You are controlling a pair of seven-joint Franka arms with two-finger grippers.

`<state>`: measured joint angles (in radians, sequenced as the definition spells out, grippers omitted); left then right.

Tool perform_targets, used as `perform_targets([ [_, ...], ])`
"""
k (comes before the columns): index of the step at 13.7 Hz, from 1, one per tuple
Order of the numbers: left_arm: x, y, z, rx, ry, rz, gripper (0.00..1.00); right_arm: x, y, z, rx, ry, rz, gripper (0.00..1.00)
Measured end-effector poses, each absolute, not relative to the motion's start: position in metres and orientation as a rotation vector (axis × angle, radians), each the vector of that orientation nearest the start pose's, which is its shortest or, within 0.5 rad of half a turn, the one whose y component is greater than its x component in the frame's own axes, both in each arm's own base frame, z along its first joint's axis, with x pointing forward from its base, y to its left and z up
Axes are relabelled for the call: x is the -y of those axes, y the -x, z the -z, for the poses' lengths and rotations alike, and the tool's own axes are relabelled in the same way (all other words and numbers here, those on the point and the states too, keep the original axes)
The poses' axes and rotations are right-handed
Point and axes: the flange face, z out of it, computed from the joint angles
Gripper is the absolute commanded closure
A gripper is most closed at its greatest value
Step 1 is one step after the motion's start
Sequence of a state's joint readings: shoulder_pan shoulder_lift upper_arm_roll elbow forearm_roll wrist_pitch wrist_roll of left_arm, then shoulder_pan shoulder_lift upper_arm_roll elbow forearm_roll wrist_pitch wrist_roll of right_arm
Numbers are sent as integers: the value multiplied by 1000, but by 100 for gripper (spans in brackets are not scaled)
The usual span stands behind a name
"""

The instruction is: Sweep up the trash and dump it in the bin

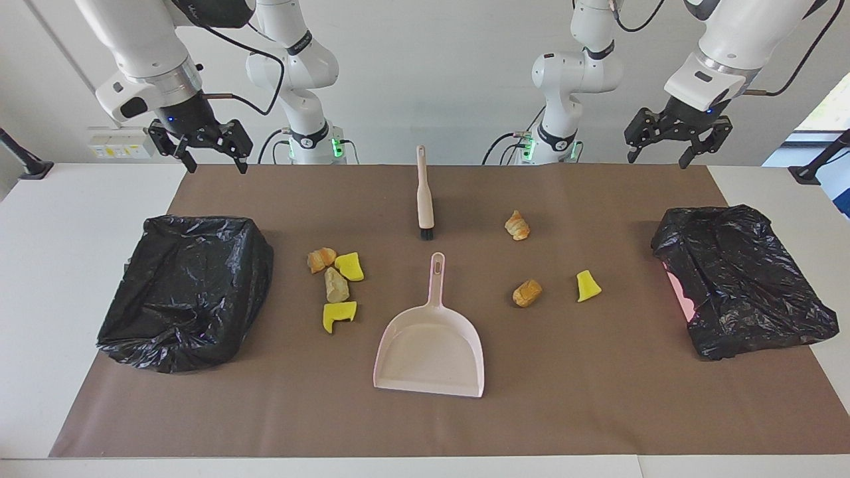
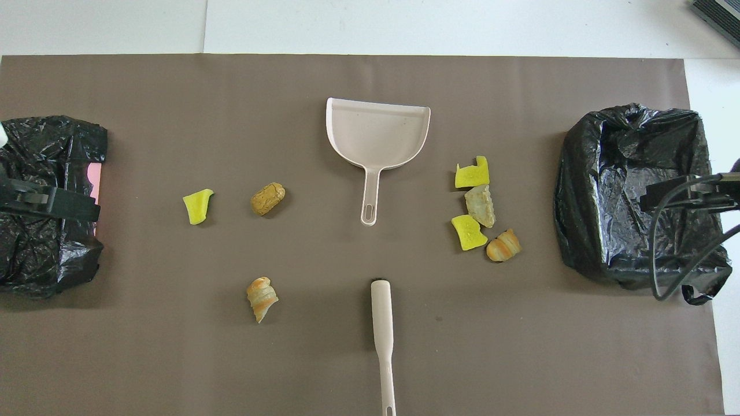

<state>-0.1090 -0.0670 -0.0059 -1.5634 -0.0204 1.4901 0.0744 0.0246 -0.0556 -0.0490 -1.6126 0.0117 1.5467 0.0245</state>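
Trash, seven small pieces, lies loose on a brown mat (image 1: pixel 597 411), and we see nothing swept yet.

The right gripper (image 1: pixel 214 162) hangs high over the table, fingers spread and carrying nothing. Right beneath it sits a black-lined bin (image 1: pixel 189 292) with its mouth showing. Beside that bin, toward the table's middle, four pieces (image 1: pixel 335 282) huddle: two yellow wedges and two tan chunks.

Midway between the two grippers lie a brush (image 1: pixel 424 196) and, farther from the robots, a beige dustpan (image 1: pixel 431 345). Its handle points at the brush's bristles and its mouth faces away from the arms.

Toward the left gripper's end lie a bread chunk (image 1: pixel 517 226), a second chunk (image 1: pixel 527 293) and a yellow wedge (image 1: pixel 587 286), well apart from each other. Right under the left gripper sits a second bin (image 1: pixel 737 279), its liner crumpled over the top.

The left gripper (image 1: pixel 664 156) hangs high over that bin, likewise spread and empty.

We judge several risks. The slim brush handle lies flat and could slip from a pinch. The light dustpan may slide when pieces are pushed into it. The lumpy chunks may roll past its lip. The sagging liner could catch a dumped load. The dustpan itself stands between the two groups of trash.
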Motion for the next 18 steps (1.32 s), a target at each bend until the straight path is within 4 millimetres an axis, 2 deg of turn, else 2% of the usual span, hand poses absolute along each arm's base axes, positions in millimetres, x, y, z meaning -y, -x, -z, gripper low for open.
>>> perform_targets([
  [11,63,-522,-657,-301,3147,-11,0,14,-534,-633,-79,3126,-17,0],
  [18,68,-521,-657,-315,3145,-11,0,14,-531,-624,-81,3125,-47,0],
])
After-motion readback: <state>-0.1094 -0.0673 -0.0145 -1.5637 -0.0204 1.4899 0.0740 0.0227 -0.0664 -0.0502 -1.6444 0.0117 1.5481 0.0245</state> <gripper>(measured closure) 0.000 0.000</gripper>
